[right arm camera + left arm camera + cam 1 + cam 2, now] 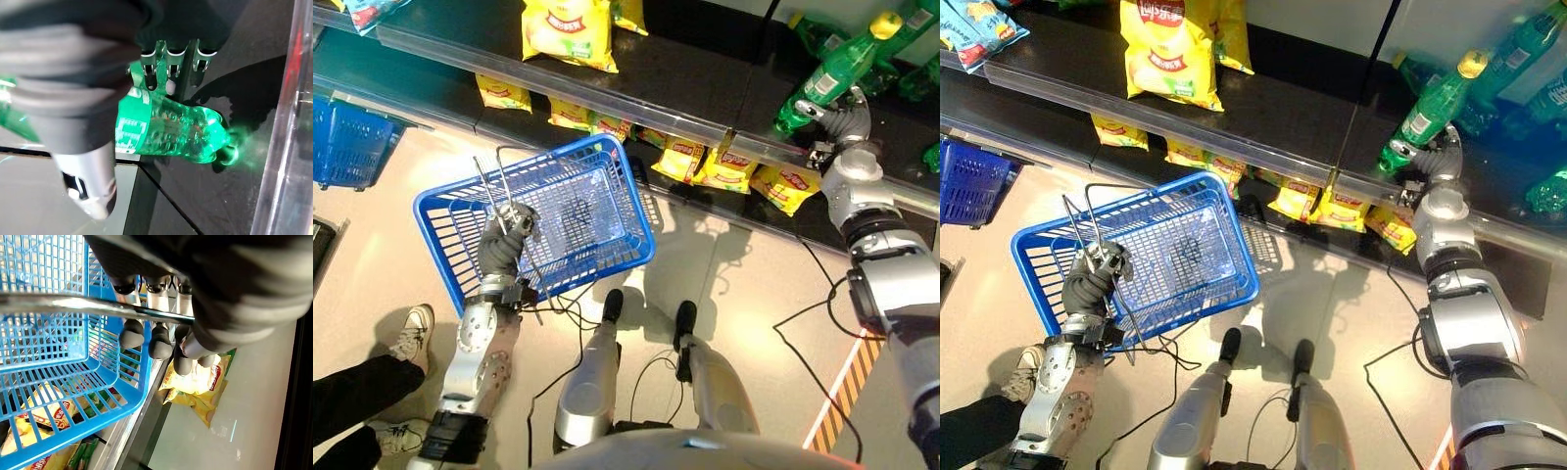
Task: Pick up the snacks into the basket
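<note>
No snacks lie in the blue basket (pixel 563 211) yet. The left hand (pixel 504 240), at eight o'clock, has its fingers curled round the wire handle (pixel 499 191). At two o'clock, the right hand (pixel 837 117) reaches for a green bottle (pixel 832 73) on the shelf (pixel 685 83).

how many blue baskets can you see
2: one blue basket hanging by its wire handle from the left hand, and a second basket further left beside the shelf.

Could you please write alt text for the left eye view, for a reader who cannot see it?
The right hand reaches for a green bottle on the dark shelf, while the left hand holds an empty blue basket by its wire handle.
</note>
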